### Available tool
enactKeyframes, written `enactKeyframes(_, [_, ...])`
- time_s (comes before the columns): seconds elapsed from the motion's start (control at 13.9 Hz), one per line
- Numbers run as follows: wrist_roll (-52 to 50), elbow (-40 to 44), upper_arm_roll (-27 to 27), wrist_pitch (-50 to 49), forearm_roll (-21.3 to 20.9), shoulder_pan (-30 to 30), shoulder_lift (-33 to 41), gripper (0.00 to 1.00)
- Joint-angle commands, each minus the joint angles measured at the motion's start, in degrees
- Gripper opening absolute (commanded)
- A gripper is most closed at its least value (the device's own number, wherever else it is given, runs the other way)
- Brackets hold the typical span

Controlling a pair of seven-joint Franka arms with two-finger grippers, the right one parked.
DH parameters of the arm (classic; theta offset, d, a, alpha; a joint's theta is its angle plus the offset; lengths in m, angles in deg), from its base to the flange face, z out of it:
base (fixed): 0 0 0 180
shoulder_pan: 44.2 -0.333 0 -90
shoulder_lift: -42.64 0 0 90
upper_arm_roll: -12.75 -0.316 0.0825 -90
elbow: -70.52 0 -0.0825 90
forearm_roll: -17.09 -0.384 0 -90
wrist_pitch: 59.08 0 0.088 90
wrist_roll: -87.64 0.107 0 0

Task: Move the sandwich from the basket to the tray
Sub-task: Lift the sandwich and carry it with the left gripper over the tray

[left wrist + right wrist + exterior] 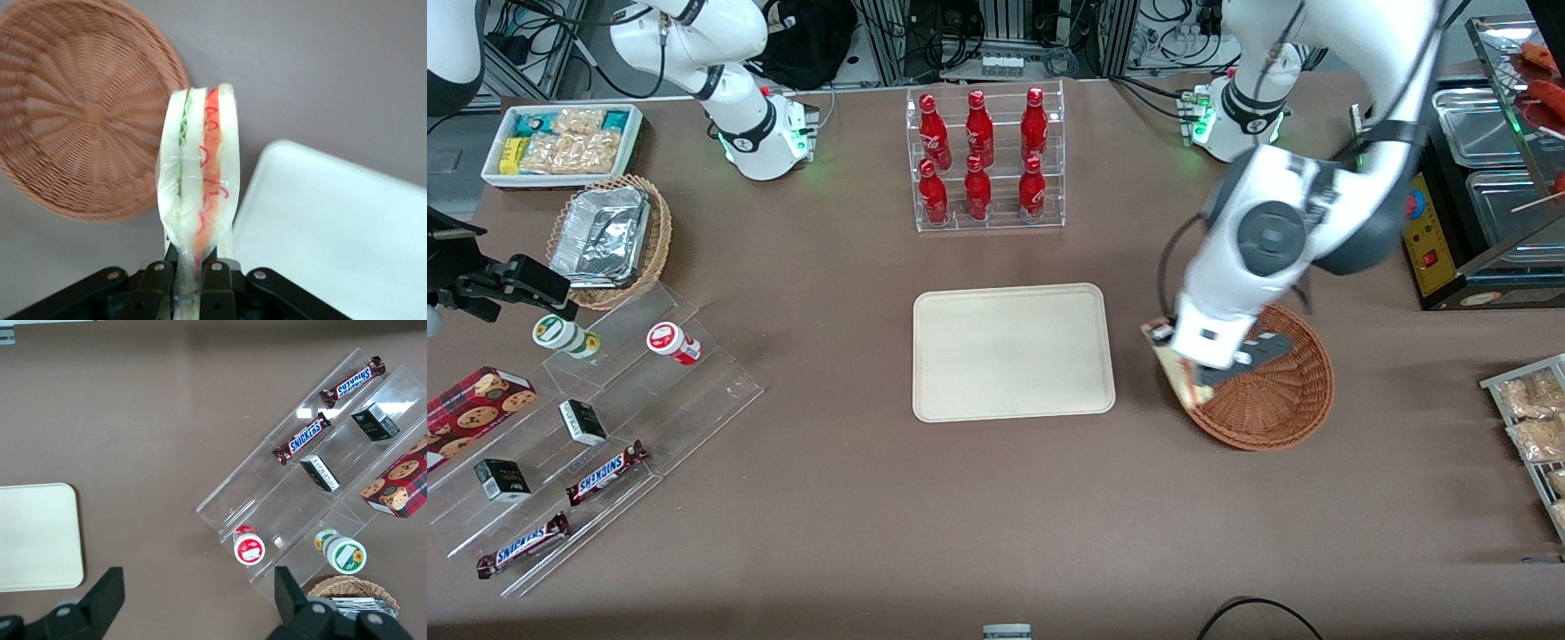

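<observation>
gripper [189, 280] clamped on sandwich [199, 180] | out of the basket [80, 113], empty now | tray [1014, 351] drop not yet done

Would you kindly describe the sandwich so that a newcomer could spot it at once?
Find the cream tray at mid-table, then the reddish-brown wicker basket beside it, toward the working arm's end. Above the basket's rim nearest the tray, the tool is shut on the sandwich: the only white wedge with green and red-orange filling.
</observation>
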Motion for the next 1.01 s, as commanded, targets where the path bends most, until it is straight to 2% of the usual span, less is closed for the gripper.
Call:
enactKeyframes(0.0, [0.2, 2.2, -0.7, -0.4, -0.4, 5.4, -3.0, 0.08])
enactKeyframes(0.29, [-0.7, 6.7, -0.7, 1.9, 0.2, 10.9, -8.8, 0.09])
enactKeyframes(0.65, [-0.6, 6.9, -0.7, 11.0, -0.5, 17.3, -15.4, 0.09])
enactKeyframes(0.94, [-0.5, 7.0, -0.7, 15.0, -0.6, 20.0, -18.6, 0.1])
